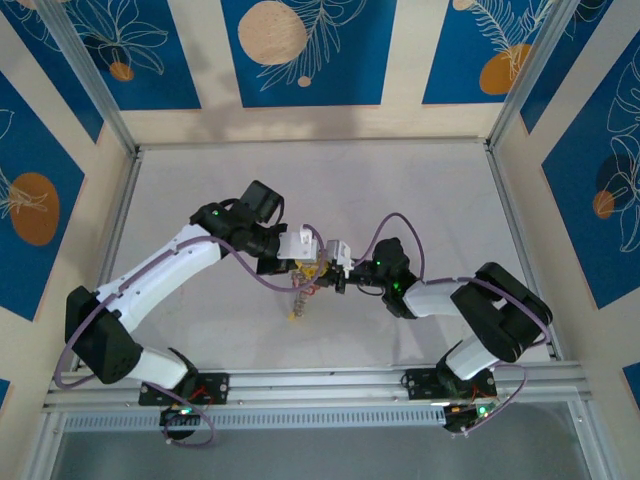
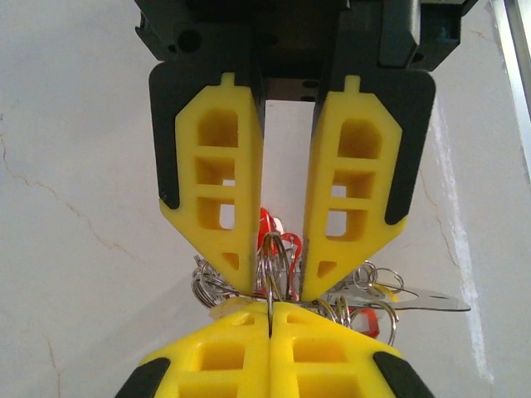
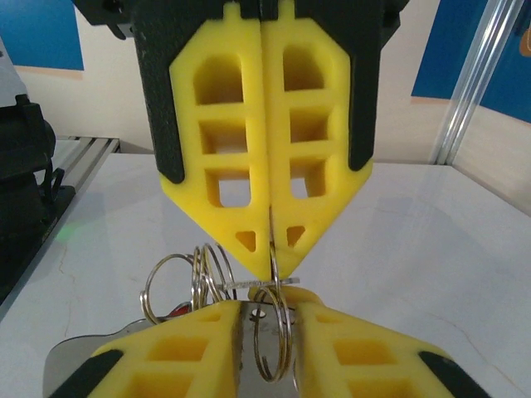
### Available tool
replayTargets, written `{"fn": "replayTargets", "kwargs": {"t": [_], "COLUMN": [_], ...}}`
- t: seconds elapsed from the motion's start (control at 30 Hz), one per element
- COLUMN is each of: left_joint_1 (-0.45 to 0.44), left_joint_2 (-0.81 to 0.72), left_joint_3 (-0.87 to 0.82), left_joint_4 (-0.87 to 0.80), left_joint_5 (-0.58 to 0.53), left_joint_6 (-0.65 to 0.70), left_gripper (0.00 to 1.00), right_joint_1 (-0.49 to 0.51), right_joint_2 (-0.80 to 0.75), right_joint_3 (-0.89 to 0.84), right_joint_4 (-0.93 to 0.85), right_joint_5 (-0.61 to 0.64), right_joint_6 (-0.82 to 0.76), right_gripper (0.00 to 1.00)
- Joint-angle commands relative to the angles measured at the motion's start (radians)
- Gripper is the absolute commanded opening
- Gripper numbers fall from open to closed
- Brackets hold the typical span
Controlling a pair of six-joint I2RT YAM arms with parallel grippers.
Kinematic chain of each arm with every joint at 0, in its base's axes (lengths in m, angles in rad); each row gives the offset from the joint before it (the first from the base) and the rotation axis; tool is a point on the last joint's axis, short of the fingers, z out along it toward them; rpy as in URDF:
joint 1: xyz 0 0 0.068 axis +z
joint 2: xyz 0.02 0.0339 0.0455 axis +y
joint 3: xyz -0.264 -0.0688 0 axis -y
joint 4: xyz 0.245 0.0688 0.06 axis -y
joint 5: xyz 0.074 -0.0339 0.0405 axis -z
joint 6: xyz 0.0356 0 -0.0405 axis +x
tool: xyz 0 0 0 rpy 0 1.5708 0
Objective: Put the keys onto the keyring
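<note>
Two pincers meet tip to tip over mid-surface (image 1: 420, 190), and we find the keyring (image 2: 272, 261) directly between them.

The left pincer (image 2: 271, 308) has its fingers pressed together, clamped on the thin wire of the keyring. The wire runs straight into the seam between its fingers, so the ring plane lies in line w/ that seam and reads edge-on from the left wrist cam.

The right pincer (image 3: 270, 307) faces it from the opposite side, fingers apart by a narrow gap, w/ the ring loops standing inside that gap. In the right wrist view we see a sliver of clearance either side of the wire. No firm clamp is evident, though light contact can't be ruled out.

A bunch of small silver split rings and keys (image 1: 297, 297) hangs below the meeting point, towards the near edge in the top view. The red tags (image 2: 267, 222) sit behind the ring, betw. the right pincer's fingers. One flat silver key blade (image 2: 427, 300) sticks out sideways, long axis approx. crosswise to both pincers. Whether it is already threaded we cannot tell.

Pose: the left arm (image 1: 160, 270) reaches in from near-left, forearm angled towards centre. The right arm (image 1: 440, 295) is folded tight, elbow out to the right, forearm pointing left. The right wrist looks approx. level, the left points steeply down towards it.

Judgement: the ring is within reach of both arms. The left holds it and the right is the free one, so any re-grip or threading falls to the right. The gap is tight, so its approach should follow the ring plane.
</note>
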Motion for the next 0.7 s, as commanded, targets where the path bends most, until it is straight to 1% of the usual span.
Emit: {"fn": "replayTargets", "kwargs": {"t": [0.0,0.03,0.17,0.3,0.43,0.5,0.67], "left_joint_1": [-0.011,-0.010,-0.010,-0.009,0.001,0.002,0.003], "left_joint_2": [0.017,0.020,0.025,0.021,0.006,-0.008,-0.079], "left_joint_3": [0.022,0.025,0.028,0.015,-0.023,-0.039,-0.115], "left_joint_4": [-0.018,-0.022,-0.021,-0.012,0.005,0.017,0.110], "left_joint_5": [0.003,0.006,-0.001,-0.040,-0.131,-0.157,-0.199], "left_joint_6": [0.020,0.022,0.021,0.022,0.024,0.023,0.023], "left_gripper": [0.00,0.00,0.00,0.00,0.00,0.00,0.00], "right_joint_1": [-0.002,-0.003,-0.005,-0.010,-0.018,-0.022,-0.029], "right_joint_2": [-0.030,-0.030,-0.029,-0.028,-0.037,-0.041,-0.039], "right_joint_3": [0.017,0.017,0.021,0.014,0.001,-0.003,-0.014], "right_joint_4": [-0.008,-0.009,-0.012,0.003,0.002,-0.007,-0.004], "right_joint_5": [-0.021,-0.022,-0.038,-0.035,-0.033,-0.033,-0.025], "right_joint_6": [-0.021,-0.020,-0.018,-0.013,-0.009,-0.010,-0.006], "right_gripper": [0.19,0.18,0.00,0.00,0.00,0.00,0.00]}}
